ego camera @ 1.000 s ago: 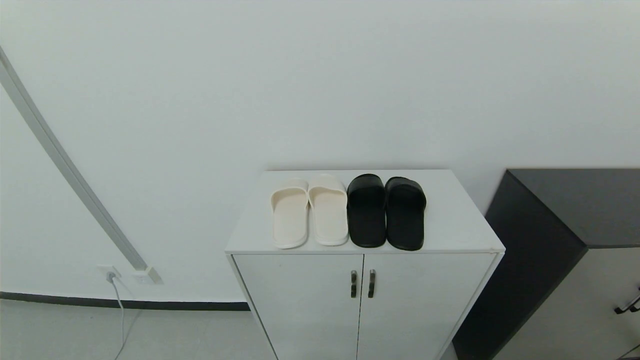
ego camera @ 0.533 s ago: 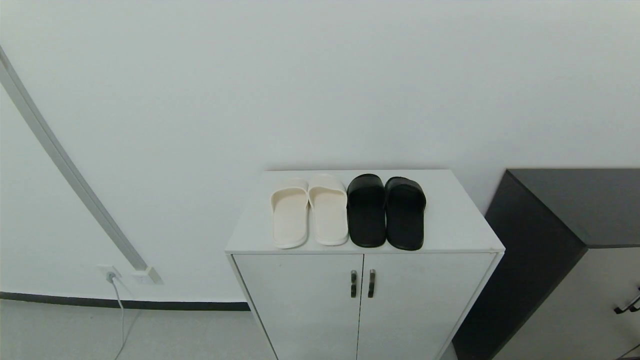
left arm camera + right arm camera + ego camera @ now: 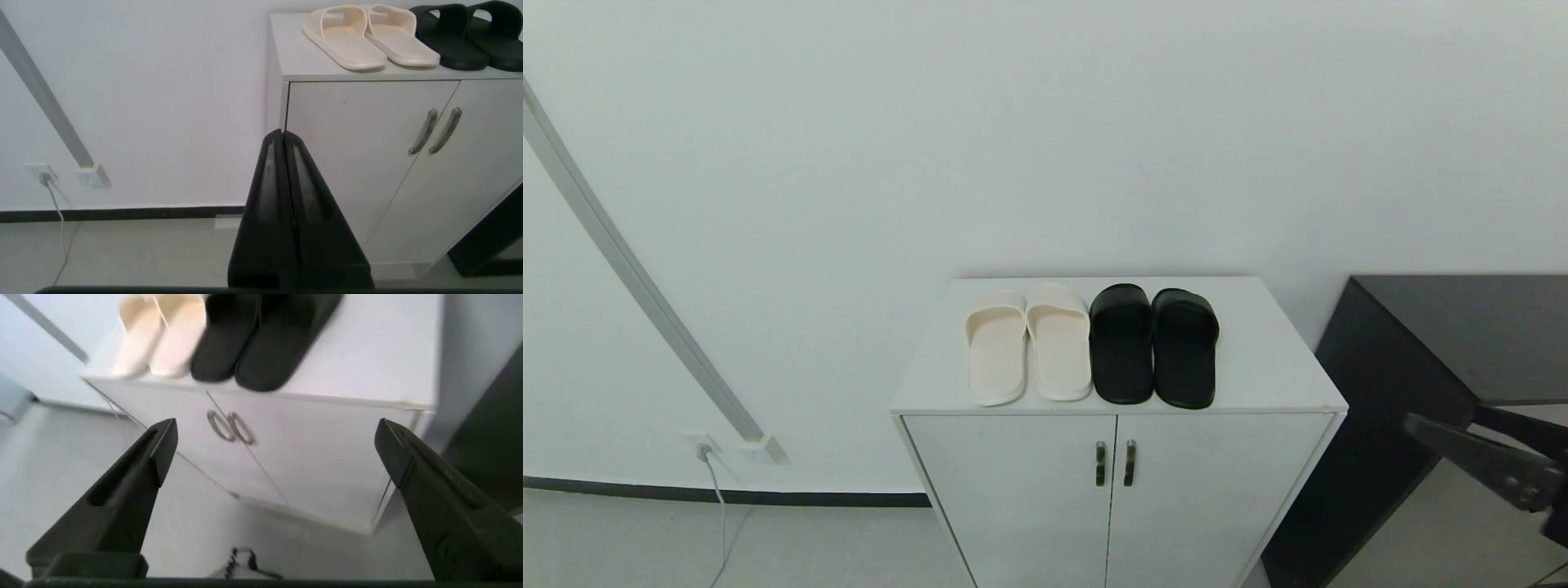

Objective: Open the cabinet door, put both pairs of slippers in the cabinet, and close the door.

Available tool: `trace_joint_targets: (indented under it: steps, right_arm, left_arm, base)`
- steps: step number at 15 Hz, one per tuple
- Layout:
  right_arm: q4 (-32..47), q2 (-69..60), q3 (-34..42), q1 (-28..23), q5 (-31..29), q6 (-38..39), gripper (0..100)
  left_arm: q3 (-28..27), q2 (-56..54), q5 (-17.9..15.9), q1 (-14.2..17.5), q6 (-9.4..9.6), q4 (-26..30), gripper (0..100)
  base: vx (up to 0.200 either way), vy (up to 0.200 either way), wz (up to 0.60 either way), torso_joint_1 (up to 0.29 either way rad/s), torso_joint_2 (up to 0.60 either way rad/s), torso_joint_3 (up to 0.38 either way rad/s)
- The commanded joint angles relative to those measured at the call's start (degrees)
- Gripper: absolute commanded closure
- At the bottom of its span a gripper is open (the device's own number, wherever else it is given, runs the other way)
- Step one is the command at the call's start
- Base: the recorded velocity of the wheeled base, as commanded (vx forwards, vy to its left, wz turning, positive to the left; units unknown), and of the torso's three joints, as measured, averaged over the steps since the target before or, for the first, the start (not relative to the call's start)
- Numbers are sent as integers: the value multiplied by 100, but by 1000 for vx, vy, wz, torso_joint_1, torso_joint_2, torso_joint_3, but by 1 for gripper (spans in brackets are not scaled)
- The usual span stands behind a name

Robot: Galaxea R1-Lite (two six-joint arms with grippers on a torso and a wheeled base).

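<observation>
A white two-door cabinet [image 3: 1013, 506] stands against the wall with both doors closed and its two handles [image 3: 1115, 463] side by side at the middle. On its top lie a cream pair of slippers [image 3: 1029, 347] and, to their right, a black pair of slippers [image 3: 1153, 347]. My right gripper [image 3: 1443, 416] hangs open to the right of the cabinet, at door height. In the right wrist view its gripper [image 3: 276, 429] is spread wide before the handles [image 3: 229, 426]. My left gripper [image 3: 282, 139] is shut and empty, low and left of the cabinet's front.
A dark cabinet [image 3: 1421, 351] stands close on the right of the white one. A wall socket with a cable [image 3: 704, 447] and a slanted cable duct [image 3: 629, 269] are on the left wall. Bare floor lies to the left.
My right gripper has come into the head view at the right edge. Slippers and cabinet doors are unchanged.
</observation>
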Motion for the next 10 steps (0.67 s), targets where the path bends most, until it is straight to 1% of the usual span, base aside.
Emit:
trace_joint_targets:
  steps: [1,4,7,8,9,10]
  right_arm:
    - [-291,1461,-643,741,-465,210,0]
    - [-291,2199,-1311,969,-649,228,0]
    - [-317,2735,-1715,1189,-975,342,0]
    - [-475,3139,-1943,1233,-1150,342,0]
    - [-555,3280,-2014,1233,-1221,342,0]
    - [-880,3851,-2304,1233,-1555,333,0]
  left_arm:
    - [1,11,0,-1,-1,-2,100]
    - [1,2,-9,-1,-1,6,100]
    - [1,2,-18,-1,-1,6,100]
    - [1,2,-18,-1,-1,6,100]
    - [1,2,-18,-1,-1,6,100]
    - [1,2,-18,-1,-1,6,100]
  base:
    - [0,0,0,0,0,0]
    - [0,0,0,0,0,0]
    - [0,0,0,0,0,0]
    - [0,0,0,0,0,0]
    - [0,0,0,0,0,0]
    - [0,0,0,0,0,0]
